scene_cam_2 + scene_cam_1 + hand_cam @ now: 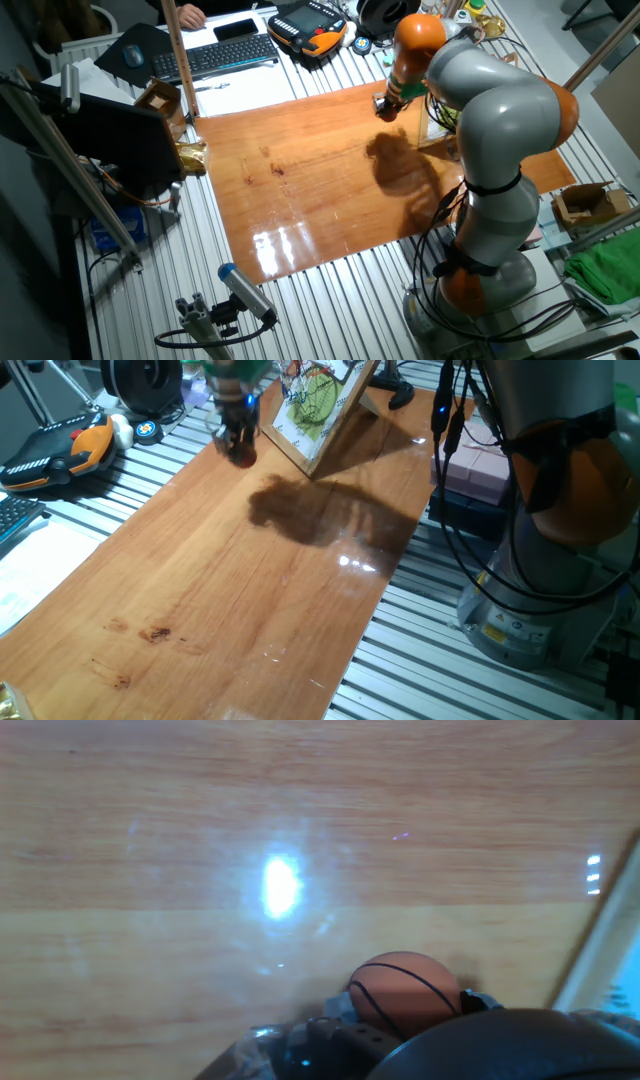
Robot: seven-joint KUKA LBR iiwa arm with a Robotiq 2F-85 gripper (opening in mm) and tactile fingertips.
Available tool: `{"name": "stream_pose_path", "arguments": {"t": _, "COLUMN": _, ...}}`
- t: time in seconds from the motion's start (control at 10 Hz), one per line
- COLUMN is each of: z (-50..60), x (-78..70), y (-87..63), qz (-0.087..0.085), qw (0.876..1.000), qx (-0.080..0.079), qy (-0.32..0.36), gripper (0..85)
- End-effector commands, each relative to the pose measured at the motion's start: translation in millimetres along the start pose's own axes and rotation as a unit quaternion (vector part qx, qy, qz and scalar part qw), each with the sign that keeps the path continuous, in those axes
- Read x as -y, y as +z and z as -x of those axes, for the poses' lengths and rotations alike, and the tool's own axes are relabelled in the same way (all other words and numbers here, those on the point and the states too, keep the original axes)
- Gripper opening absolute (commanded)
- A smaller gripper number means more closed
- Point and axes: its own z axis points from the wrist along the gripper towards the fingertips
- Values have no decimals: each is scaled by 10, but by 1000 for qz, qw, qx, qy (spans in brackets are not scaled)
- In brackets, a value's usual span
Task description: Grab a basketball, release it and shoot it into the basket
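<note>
Your gripper (240, 448) holds the ball (403, 992) clamped between its fingers, low over the table (230, 590) beside the board (325, 410). Release from here and the ball probably falls onto the table, missing the hoop (297, 372) above.

Count: 1 basketball (403, 991) at the gripper (240, 448), 1 basket board (322, 405) just beside it, 1 keyboard (222, 55), 1 mouse (134, 56), 1 orange-black pendant (62, 450) further off.
</note>
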Motion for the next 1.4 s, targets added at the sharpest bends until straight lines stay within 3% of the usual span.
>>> {"name": "stream_pose_path", "arguments": {"t": 0.0, "z": 49, "x": 155, "y": -545, "qz": -3, "qw": 1000, "qx": -3, "qy": -2, "gripper": 7}}
{"name": "stream_pose_path", "arguments": {"t": 0.2, "z": 39, "x": 439, "y": -765, "qz": -4, "qw": 1000, "qx": -19, "qy": -12, "gripper": 7}}
{"name": "stream_pose_path", "arguments": {"t": 0.3, "z": 37, "x": 507, "y": -802, "qz": 0, "qw": 1000, "qx": -25, "qy": -16, "gripper": 7}}
{"name": "stream_pose_path", "arguments": {"t": 0.7, "z": 21, "x": 442, "y": -763, "qz": -4, "qw": 1000, "qx": -29, "qy": 2, "gripper": 7}}
{"name": "stream_pose_path", "arguments": {"t": 0.9, "z": 21, "x": 442, "y": -763, "qz": -17, "qw": 1000, "qx": -11, "qy": 7, "gripper": 7}}
{"name": "stream_pose_path", "arguments": {"t": 1.1, "z": 21, "x": 442, "y": -763, "qz": -12, "qw": 1000, "qx": 9, "qy": 16, "gripper": 7}}
{"name": "stream_pose_path", "arguments": {"t": 1.2, "z": 21, "x": 442, "y": -763, "qz": -12, "qw": 1000, "qx": 5, "qy": 21, "gripper": 7}}
{"name": "stream_pose_path", "arguments": {"t": 1.3, "z": 12, "x": 470, "y": -863, "qz": -16, "qw": 1000, "qx": -2, "qy": 25, "gripper": 7}}
